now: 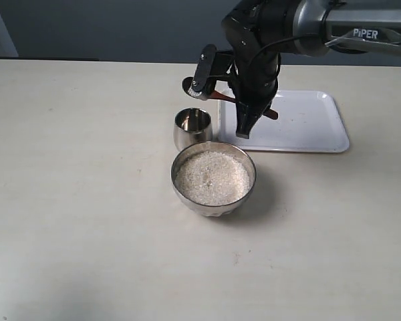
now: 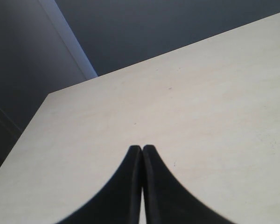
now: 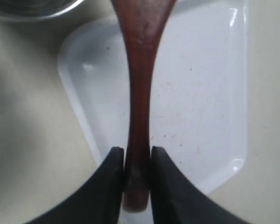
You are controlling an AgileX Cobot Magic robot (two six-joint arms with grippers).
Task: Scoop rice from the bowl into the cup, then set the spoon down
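Note:
The steel bowl (image 1: 214, 208) stands mid-table, filled with white rice (image 1: 212, 177). Just behind it, slightly left, is the small steel cup (image 1: 187, 137). My right gripper (image 1: 246, 126) hangs above the left end of the tray, shut on the reddish-brown spoon (image 1: 220, 97), whose head reaches out over the cup. In the right wrist view the fingers of the gripper (image 3: 136, 151) clamp the spoon (image 3: 140, 93) near the end of its handle. A steel rim (image 3: 32, 11) shows there, but which vessel it is I cannot tell. My left gripper (image 2: 142, 148) is shut and empty over bare table.
A white tray (image 1: 307, 124) lies at the back right, beside the cup; in the right wrist view the tray (image 3: 200, 93) carries scattered specks. The pale table (image 1: 87, 200) stretches to the left and front.

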